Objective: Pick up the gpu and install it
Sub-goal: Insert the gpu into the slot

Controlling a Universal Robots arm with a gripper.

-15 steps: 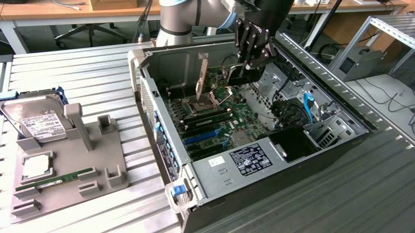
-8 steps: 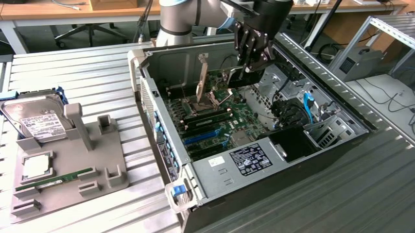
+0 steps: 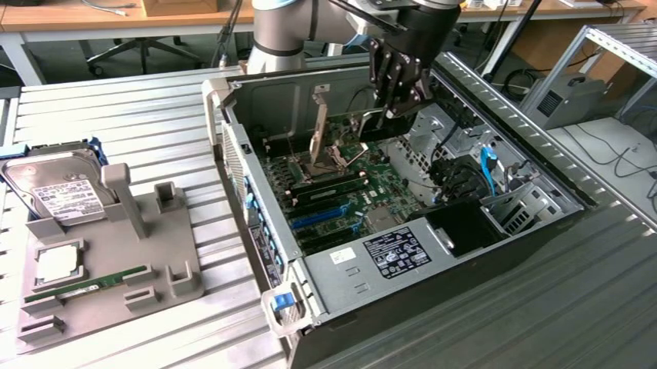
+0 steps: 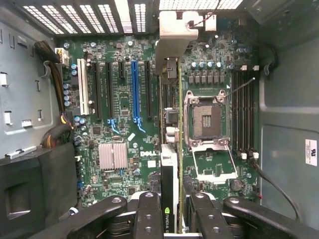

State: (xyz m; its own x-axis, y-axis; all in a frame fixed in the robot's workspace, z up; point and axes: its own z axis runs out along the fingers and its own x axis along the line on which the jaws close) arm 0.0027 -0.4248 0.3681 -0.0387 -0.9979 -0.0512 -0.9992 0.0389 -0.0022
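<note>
Three ways this gpu insert could fail

Gripper (image 4: 169, 215) is clamped on the gpu (image 4: 169, 162), one finger on each face, at the end away from the bracket (image 4: 175, 30). The card stands on edge inside the case (image 3: 228, 131), over the board (image 4: 119, 129), between the blue slot (image 4: 134, 89) and the open cpu socket (image 4: 207, 117). In the exterior view the gripper (image 3: 398, 98) hangs over the case with the gpu (image 3: 320, 123) below it, bracket toward the rear wall. Can't tell if the card edge touches a slot yet.

Risks, judged from this:
- Misalignment: card looks close to a black slot (image 4: 149, 84), but the edge connector is hidden. If it is off-line, pressing down could jam or flex the card.
- Bracket: is still well short of the rear wall, but it could catch there and tilt the card.
- Grip at one end only: push force could pivot the card, far end seating first. A slip sideways would put it on the open socket, likely damaging it.
</note>
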